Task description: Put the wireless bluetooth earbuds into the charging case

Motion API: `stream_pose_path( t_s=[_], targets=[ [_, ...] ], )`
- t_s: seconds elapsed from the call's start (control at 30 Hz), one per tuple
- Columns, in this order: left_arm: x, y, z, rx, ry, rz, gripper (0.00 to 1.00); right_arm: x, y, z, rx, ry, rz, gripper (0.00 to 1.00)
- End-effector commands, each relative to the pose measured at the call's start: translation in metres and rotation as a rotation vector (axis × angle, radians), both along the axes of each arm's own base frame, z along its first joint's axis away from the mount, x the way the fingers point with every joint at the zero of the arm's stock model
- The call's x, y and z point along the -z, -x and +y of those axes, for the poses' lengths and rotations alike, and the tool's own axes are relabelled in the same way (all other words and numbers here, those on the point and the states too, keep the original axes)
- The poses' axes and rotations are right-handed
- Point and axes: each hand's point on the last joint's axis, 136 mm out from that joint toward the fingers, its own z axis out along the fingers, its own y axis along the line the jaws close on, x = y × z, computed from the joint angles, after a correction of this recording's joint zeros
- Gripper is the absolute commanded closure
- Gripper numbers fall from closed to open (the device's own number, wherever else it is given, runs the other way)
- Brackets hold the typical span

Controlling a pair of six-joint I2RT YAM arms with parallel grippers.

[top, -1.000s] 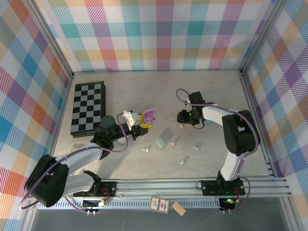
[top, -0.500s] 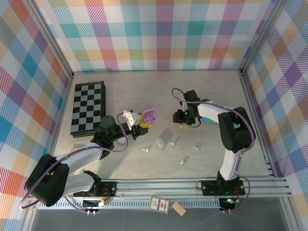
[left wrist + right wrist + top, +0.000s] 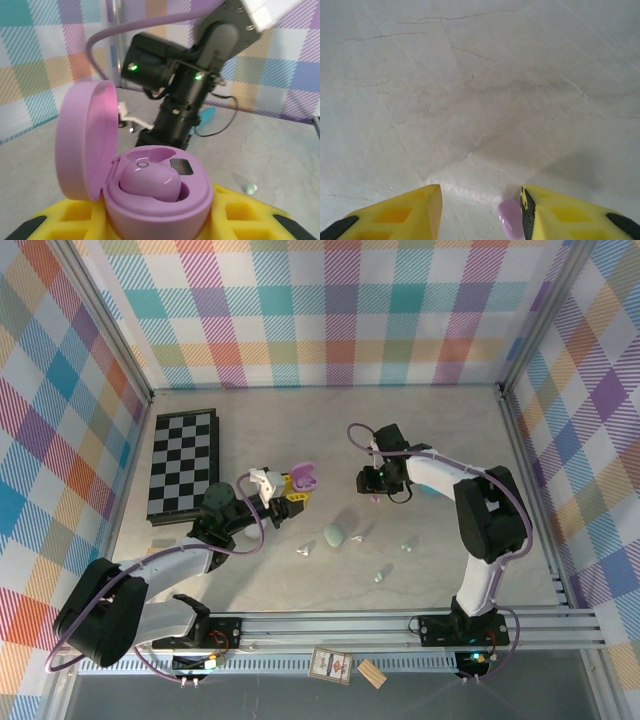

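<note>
Right, one lilac bud (image 3: pixel 150 182) is sitting in the near socket of the open case (image 3: pixel 162 215), whose lid is standing up. The left pincer (image 3: pixel 293 489) is gripping that case's base between its yellow pads (image 3: pixel 240 217) and holding it off the bench (image 3: pixel 430 430).

Across from it, the right pincer (image 3: pixel 480 190) is hovering over bare bench with its jaws standing apart. A second lilac bud (image 3: pixel 509 220) is lying on the bench near the tip of one finger (image 3: pixel 555 210), with a clear gap to the other, so it is not held.

Nearer the arm bases, small pale buds (image 3: pixel 303 550) are lying scattered around a mint case (image 3: pixel 333 535), apart from both pincers. A chessboard (image 3: pixel 182 465) is lying at the far left.
</note>
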Motion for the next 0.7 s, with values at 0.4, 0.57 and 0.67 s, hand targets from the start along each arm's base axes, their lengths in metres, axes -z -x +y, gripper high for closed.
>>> stream_pose_path(
  t_s=[0.4, 0.57, 0.67],
  targets=[
    [-0.015, -0.017, 0.037, -0.103, 0.109, -0.030, 0.68, 0.008, 0.022, -0.016, -0.210, 0.439, -0.144, 0.54],
    [-0.016, -0.017, 0.040, -0.113, 0.111, -0.032, 0.69, 0.016, 0.019, -0.014, -0.226, 0.493, -0.141, 0.55],
    [-0.016, -0.017, 0.041, -0.113, 0.110, -0.027, 0.68, 0.018, 0.017, -0.013, -0.236, 0.505, -0.137, 0.55]
  ],
)
